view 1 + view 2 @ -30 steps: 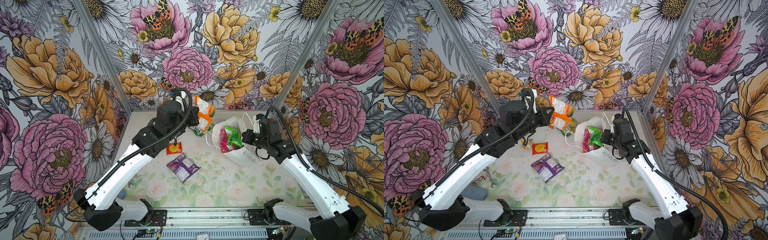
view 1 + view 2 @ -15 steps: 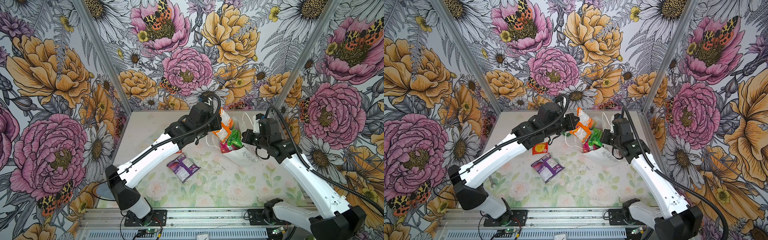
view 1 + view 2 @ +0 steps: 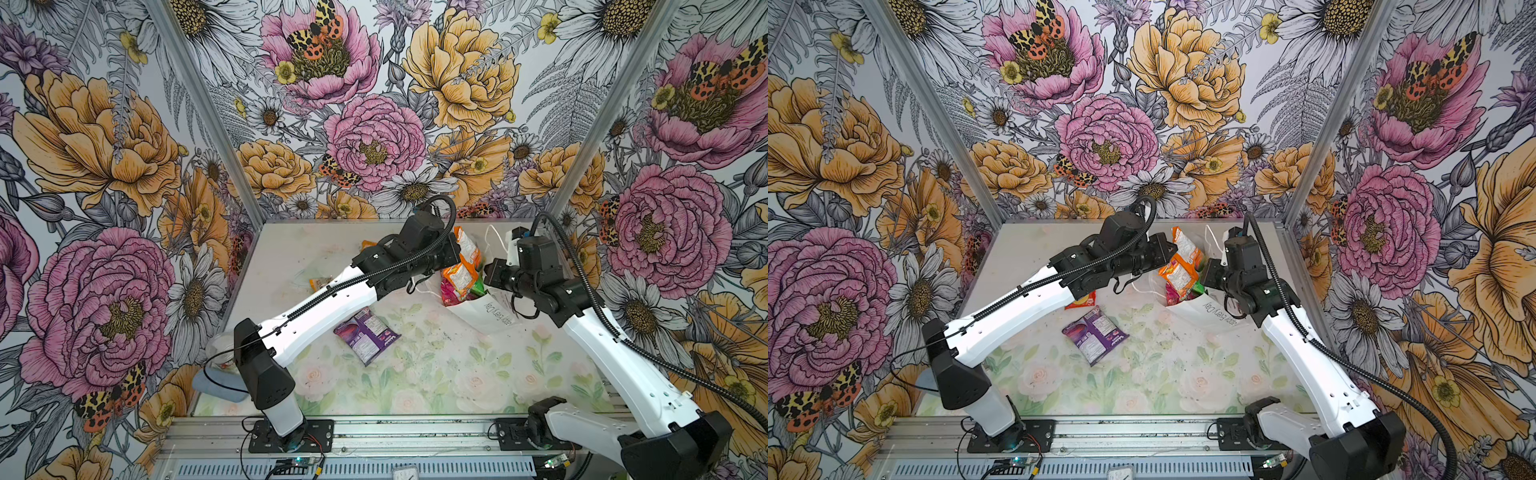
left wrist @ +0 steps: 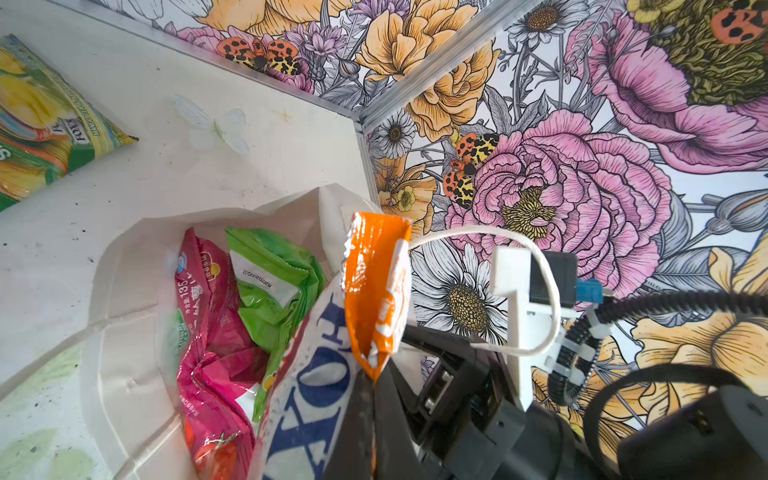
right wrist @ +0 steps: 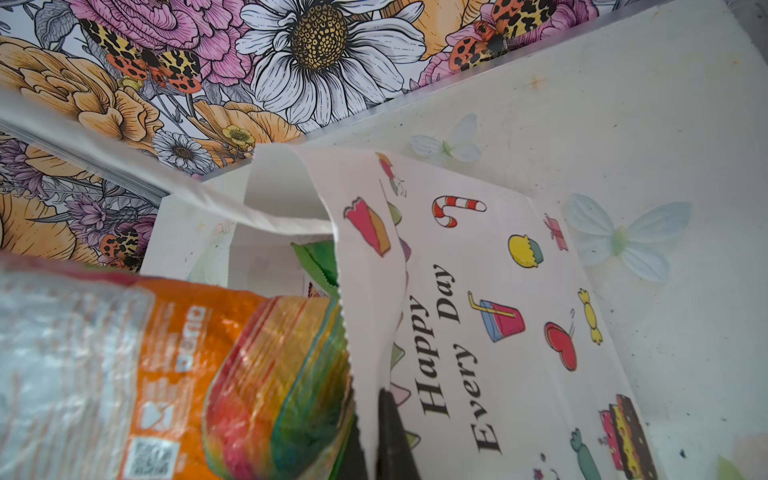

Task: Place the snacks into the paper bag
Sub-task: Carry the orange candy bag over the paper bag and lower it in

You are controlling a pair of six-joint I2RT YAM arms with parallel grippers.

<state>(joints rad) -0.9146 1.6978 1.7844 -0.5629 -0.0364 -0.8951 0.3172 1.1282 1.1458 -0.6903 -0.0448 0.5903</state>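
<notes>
Left arm (image 3: 324,316), right arm (image 3: 631,374): white link shells, black joints, small screw holes. Black corrugated cable conduit (image 4: 685,301) along each. White wrist camera bracket (image 4: 509,270). Left hand (image 4: 374,386), right hand (image 5: 374,428): black wedge fingers.

Light was bright, even and diffuse in both top views, leaving only faint, soft shadows under the arms on the table (image 3: 436,365), whose far end looked washed out. In the left wrist view, glare streaked the crinkled orange packet (image 4: 376,282) and the pink packet (image 4: 208,353). In the right wrist view the orange packet, close to the lens, was blurred, as was the paper bag's (image 5: 478,270) nearest rim; its lettering stayed sharp
</notes>
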